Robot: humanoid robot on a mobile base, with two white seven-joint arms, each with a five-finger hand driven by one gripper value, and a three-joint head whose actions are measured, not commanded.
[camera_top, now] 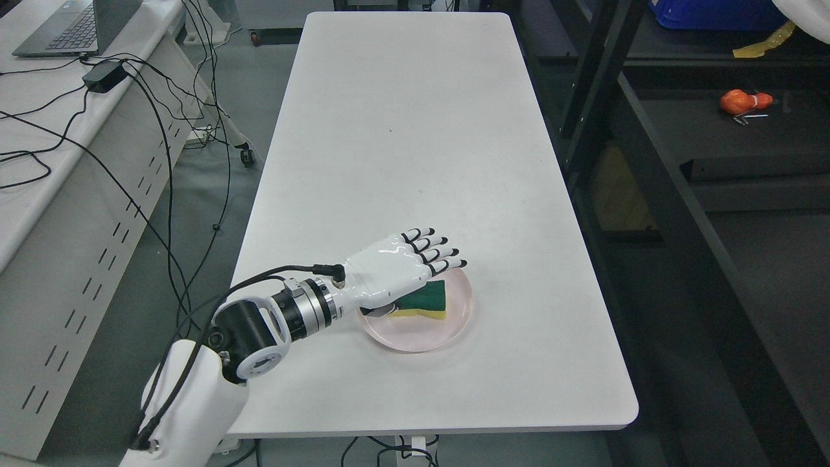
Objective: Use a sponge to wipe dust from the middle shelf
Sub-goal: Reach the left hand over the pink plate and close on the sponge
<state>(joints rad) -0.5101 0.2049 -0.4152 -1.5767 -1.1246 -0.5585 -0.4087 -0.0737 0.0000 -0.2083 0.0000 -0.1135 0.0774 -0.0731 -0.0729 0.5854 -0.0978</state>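
**Left hand parked right over the sponge, grab not made yet (I think)**

So here's where things sit. The sponge [429,300], green scrub side up with the yellow foam showing along its lower edge, lies on a shallow pink plate [454,324] near the front of the white table [402,130]. Its long axis runs roughly left to right across the plate, tilted a bit so the right end sits higher in the picture.

The left hand [408,263] comes in from the lower left and hangs directly over the sponge's left half, palm down. The fingers [447,253] are stretched out straight and slightly fanned, pointing up and to the right past the sponge's top edge, holding nothing. The thumb is tucked underneath where I can't really see it, so whether it's already touching the foam is anyone's guess.

That's the bit that matters: the sponge is below the palm and slightly toward the fingertips' right side, so the hand mostly needs to drop and curl rather than travel sideways. The right arm isn't visible at all, so the left is the only candidate.

The dark shelf unit [655,175] stands off to the right of the table, well apart from the plate, so there's a carry ahead once the sponge is lifted.
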